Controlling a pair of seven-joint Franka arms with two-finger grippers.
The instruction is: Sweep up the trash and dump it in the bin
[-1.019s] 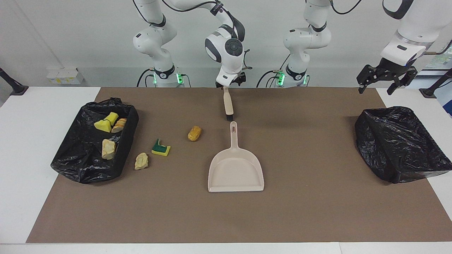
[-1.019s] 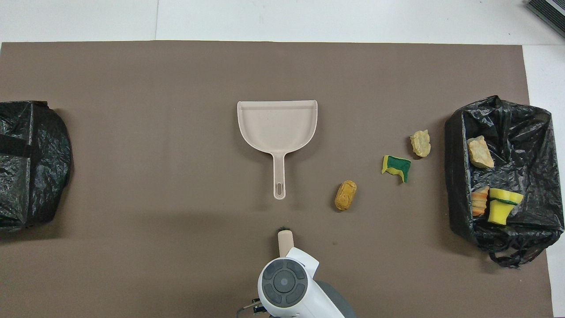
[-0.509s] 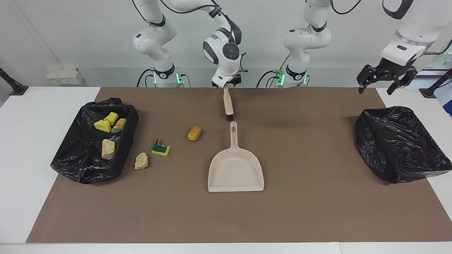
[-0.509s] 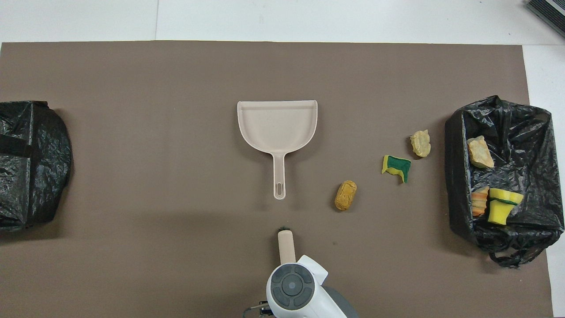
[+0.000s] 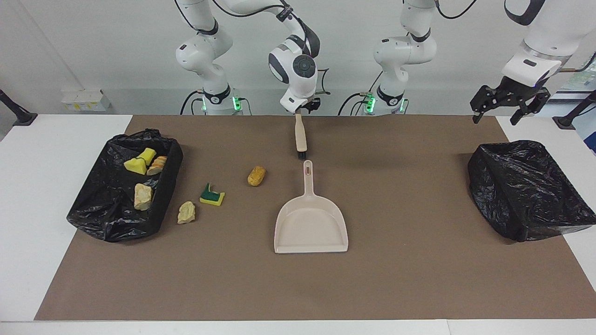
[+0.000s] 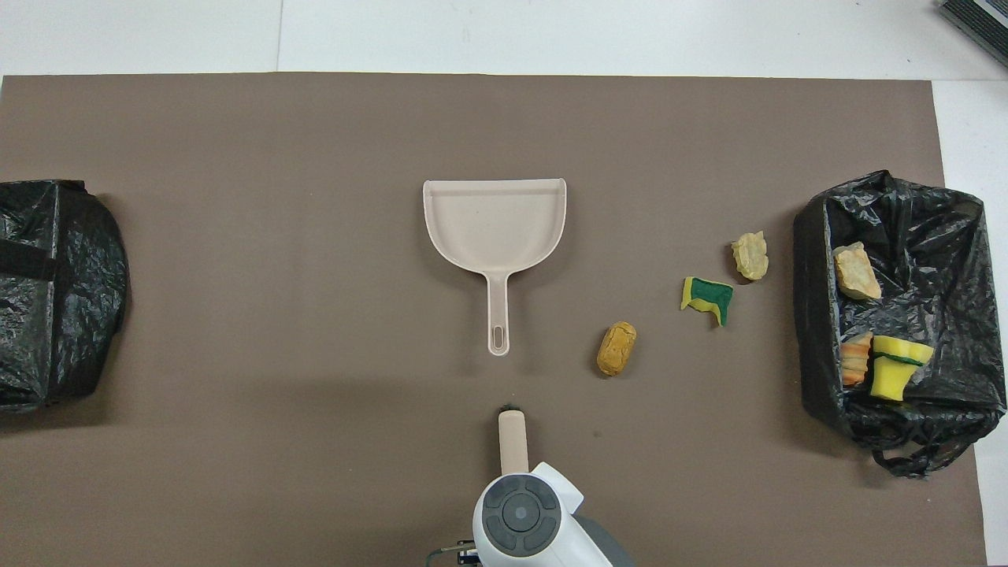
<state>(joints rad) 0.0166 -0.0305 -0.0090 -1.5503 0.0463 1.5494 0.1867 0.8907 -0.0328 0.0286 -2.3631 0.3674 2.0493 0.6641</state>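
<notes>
Mostly light stuff: sponge bit [image 5: 212, 195] soft and springy, bread-like chunk [image 5: 256, 176] likely to roll, pale lump [image 5: 186, 212] probably stiffer. Best pushed with bristles, not pinched.

Loose on the mat: 3, all toward the right arm's end, between dustpan [image 5: 311, 228] and full bin [image 5: 93, 218]. Inside that bin: 4 by best count: beige lump [image 5: 143, 196], orange chunk [image 5: 158, 164], yellow foam [image 5: 139, 160] that reads as two bits, hard to split. Total 7.

Also 1 brush [image 5: 301, 137], 1 dustpan, 2 black-lined bins; second bin [image 5: 526, 195] at the left arm's end.

Right gripper [image 5: 298, 113] closing on brush handle top, bristles down, just robot-side of the dustpan handle. Left gripper [image 5: 507, 108] waiting, fingers spread, holding nothing, up over the mat corner by the second bin.

Dustpan: rigid, light plastic, liable to slide; take by the handle.
</notes>
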